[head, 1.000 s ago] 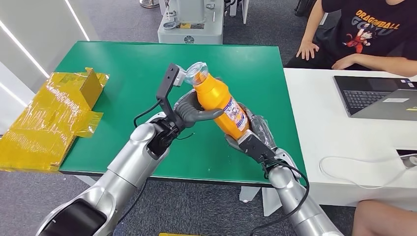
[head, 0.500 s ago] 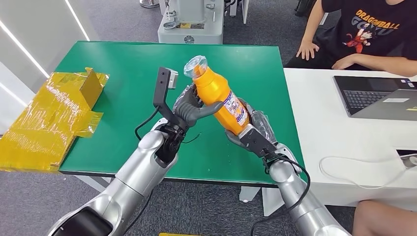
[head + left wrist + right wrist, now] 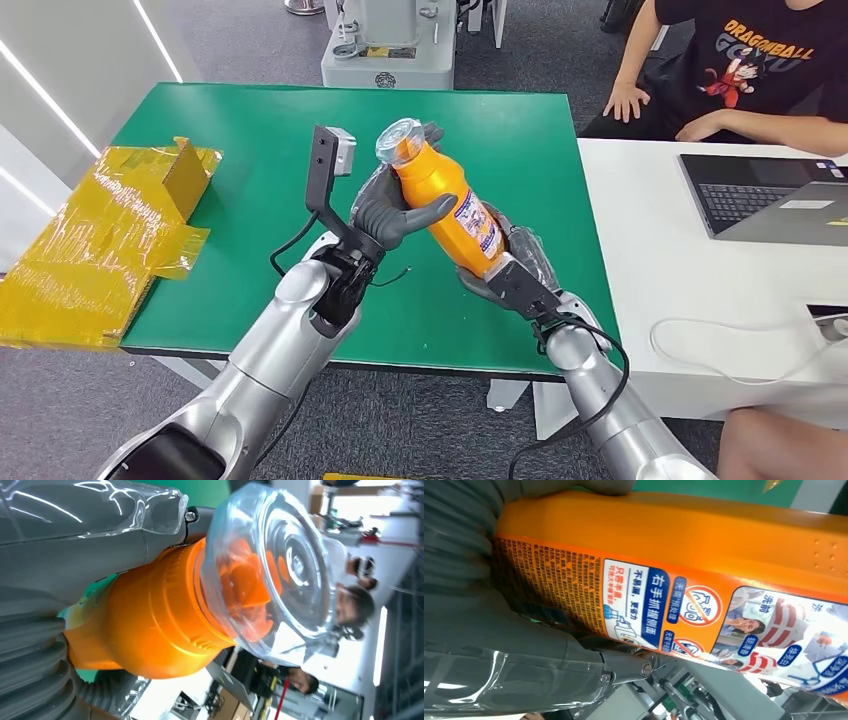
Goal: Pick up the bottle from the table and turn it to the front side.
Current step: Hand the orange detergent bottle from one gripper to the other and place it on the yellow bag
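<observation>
Left hand (image 3: 392,215): fingers (image 3: 75,545) wrapped around upper body of orange bottle (image 3: 447,205), thumb across front, just below neck. Right hand (image 3: 510,268): fingers closed around bottle's lower end, label (image 3: 704,615) facing right wrist camera. Bottle held by both hands, lifted above green bench (image 3: 250,150), tilted, clear cap (image 3: 280,565) up and away from robot. Contents cannot be told. Yellow taped box (image 3: 100,240) on bench edge, well apart from left hand.

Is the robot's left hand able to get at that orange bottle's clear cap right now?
Probably yes: the left hand already wraps the bottle just below the clear cap, and nothing covers the cap.
</observation>
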Controlling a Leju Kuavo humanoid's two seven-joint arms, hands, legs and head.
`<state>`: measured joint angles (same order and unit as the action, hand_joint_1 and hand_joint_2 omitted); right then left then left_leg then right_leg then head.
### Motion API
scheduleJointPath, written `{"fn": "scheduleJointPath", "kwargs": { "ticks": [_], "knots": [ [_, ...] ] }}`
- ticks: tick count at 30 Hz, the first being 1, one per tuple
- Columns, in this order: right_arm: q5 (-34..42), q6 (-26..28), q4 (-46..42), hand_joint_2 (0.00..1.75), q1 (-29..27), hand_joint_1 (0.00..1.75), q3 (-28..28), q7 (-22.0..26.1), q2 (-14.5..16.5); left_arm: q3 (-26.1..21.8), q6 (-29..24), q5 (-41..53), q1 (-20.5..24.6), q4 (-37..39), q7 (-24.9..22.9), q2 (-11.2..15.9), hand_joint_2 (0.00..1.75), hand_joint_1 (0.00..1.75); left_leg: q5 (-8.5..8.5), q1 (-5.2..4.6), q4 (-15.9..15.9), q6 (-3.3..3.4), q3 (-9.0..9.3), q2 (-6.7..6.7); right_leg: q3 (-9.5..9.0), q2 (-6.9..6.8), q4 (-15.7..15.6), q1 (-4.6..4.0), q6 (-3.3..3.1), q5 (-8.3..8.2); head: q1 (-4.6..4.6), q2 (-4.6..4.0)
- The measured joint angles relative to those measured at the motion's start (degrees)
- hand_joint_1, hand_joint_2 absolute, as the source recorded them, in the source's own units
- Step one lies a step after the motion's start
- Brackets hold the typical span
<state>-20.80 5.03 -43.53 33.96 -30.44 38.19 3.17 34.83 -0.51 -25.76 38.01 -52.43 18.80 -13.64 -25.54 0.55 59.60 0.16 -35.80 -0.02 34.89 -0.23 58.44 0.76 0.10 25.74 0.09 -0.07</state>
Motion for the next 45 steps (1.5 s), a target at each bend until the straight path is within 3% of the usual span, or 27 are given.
{"fn": "scheduleJointPath", "kwargs": {
  "ticks": [8, 22, 30, 37, 45],
  "knots": [
    [0.23, -1.33, 0.77, 1.75, 3.68, 1.75, -0.24, -0.78, 0.16, -0.01, 3.86, 3.05, 0.02, -6.31, -1.13, 0.03, 1.75, 0.00, 0.00, 0.00, 0.00, 0.00, 0.00, 0.01, 0.01, 0.00, 0.03, 0.00, 0.00, 0.00, -0.01, 0.00],
    [-1.23, -0.74, 2.03, 1.75, 8.80, 1.75, -0.51, -3.75, 3.08, -1.36, 3.45, 5.21, 0.14, -7.51, -3.41, -0.98, 1.75, 0.00, 0.01, 0.00, 0.00, -0.01, -0.01, 0.00, 0.03, 0.00, 0.05, 0.00, 0.00, 0.00, -0.01, 0.00],
    [-2.08, -1.24, 1.99, 1.75, 10.60, 1.75, -0.51, -5.19, 4.84, -1.71, -1.02, 13.53, 0.17, -5.24, 0.44, -1.18, 1.75, 0.00, 0.01, 0.01, 0.00, -0.01, -0.01, 0.00, 0.03, -0.01, 0.04, 0.00, 0.00, 0.00, -0.02, 0.00],
    [-2.17, -0.15, 3.35, 1.75, 10.62, 1.75, -0.11, -4.53, 4.97, -2.65, 3.25, 14.97, -1.68, -7.80, 0.79, -0.66, 1.75, 0.00, 0.00, 0.00, 0.00, 0.00, -0.01, 0.01, 0.03, 0.02, 0.03, 0.00, 0.00, 0.00, -0.01, 0.00],
    [-1.68, -0.02, 4.54, 1.75, 10.46, 1.75, 0.06, -4.25, 4.98, -3.26, 3.69, 14.67, -3.20, -10.04, 0.31, -0.01, 1.75, 0.00, 0.01, 0.01, 0.00, -0.01, -0.01, 0.01, 0.03, 0.00, 0.03, 0.00, 0.00, 0.00, -0.01, 0.00]
  ]
}}
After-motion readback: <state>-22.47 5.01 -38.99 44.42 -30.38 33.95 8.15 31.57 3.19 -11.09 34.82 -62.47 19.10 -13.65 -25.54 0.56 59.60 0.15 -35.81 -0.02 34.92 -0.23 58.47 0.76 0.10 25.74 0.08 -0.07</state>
